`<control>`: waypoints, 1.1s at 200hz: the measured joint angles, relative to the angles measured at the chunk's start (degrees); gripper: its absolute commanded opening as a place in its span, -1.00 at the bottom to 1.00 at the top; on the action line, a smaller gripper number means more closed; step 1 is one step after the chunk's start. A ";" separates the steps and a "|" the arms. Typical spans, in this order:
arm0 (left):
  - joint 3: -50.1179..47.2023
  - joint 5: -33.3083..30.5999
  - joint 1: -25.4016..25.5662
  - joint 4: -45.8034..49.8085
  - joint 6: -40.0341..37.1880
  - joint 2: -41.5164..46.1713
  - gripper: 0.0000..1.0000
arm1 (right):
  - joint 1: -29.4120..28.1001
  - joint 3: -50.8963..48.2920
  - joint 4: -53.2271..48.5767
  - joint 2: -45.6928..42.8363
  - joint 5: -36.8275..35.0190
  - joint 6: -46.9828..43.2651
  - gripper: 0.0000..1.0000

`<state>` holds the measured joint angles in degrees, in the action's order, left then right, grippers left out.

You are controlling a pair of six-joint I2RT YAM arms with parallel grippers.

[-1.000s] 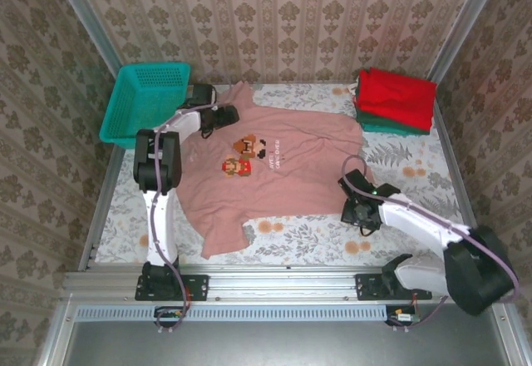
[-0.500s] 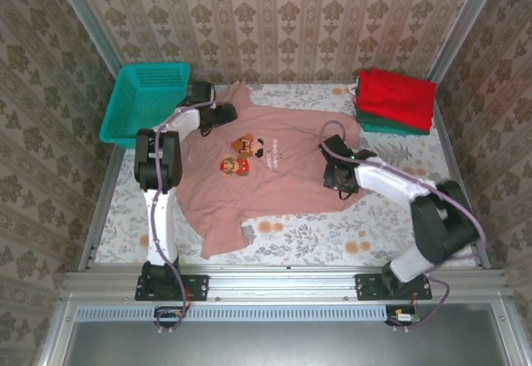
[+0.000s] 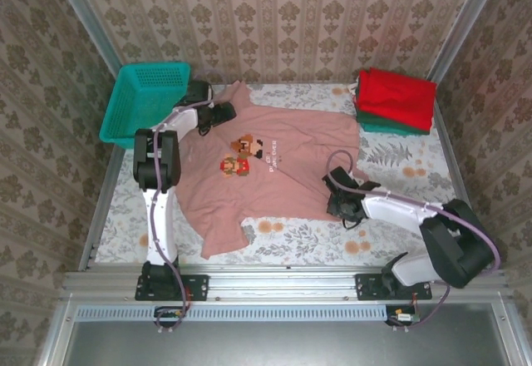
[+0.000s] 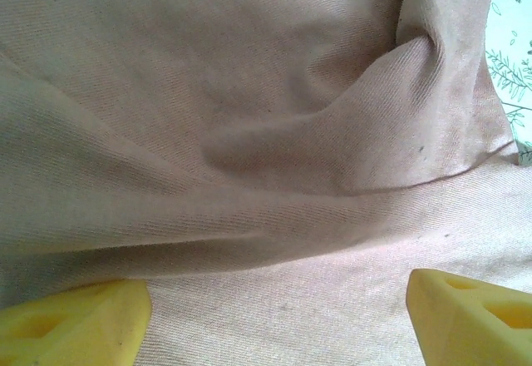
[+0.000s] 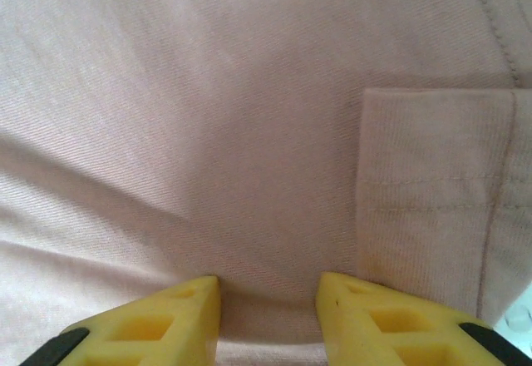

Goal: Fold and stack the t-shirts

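Dusty-pink t-shirt (image 3: 274,175) lies unfolded mid-table as I work its edges with both arms

It lies print-up, one corner right up against the folded red tee (image 3: 397,96) stacked on the dark green tee (image 3: 391,126) at the far right. My left gripper (image 3: 223,114) hovers wide open over the shoulder, beside the teal basket (image 3: 141,104). My right gripper (image 3: 339,202) stands narrowed at the hem, probably for a fold. I cannot tell if it has the cloth.

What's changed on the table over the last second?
The right gripper moved left onto the pink t-shirt, then back toward its near right hem. The open left gripper, the folded t-shirts and the basket stayed put.
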<state>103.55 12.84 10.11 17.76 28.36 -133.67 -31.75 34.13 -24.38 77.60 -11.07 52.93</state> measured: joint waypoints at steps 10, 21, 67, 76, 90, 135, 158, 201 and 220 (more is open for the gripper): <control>0.00 0.22 -0.07 -0.02 0.00 0.00 0.68 | -0.61 -1.81 -1.20 -3.04 0.48 1.53 -0.13; 0.04 0.42 -0.09 0.00 0.00 0.00 0.69 | -1.14 -3.26 -4.31 -7.13 0.68 2.75 -0.06; 0.22 1.31 -0.07 -0.02 -0.20 0.31 1.00 | -0.46 1.73 -21.16 -19.37 -2.60 2.40 0.08; 0.17 1.33 -0.02 0.17 -0.39 0.57 1.00 | 0.02 3.30 -22.38 -20.20 -3.45 2.10 0.09; -0.20 1.31 -0.04 1.09 -0.48 1.25 1.00 | 0.76 4.92 -22.75 -20.41 -4.48 1.22 0.07; -2.12 1.31 0.02 3.52 -0.72 4.48 1.00 | 1.51 5.40 -21.90 -15.41 -5.22 -0.59 0.03; -19.56 0.37 0.76 4.24 -2.78 19.78 1.00 | 4.11 11.04 -17.77 -2.29 -5.05 -4.87 0.03; -47.43 -3.26 6.12 1.20 -3.48 56.37 1.00 | 7.76 26.91 -11.15 17.81 -4.15 -11.80 0.01; -55.76 -4.11 9.86 2.19 -2.95 63.95 0.99 | 9.11 34.21 -9.57 24.55 -3.41 -14.14 0.01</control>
<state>47.79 8.73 19.97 19.94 25.41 -69.71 -22.63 68.34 -33.95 102.15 -14.48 38.79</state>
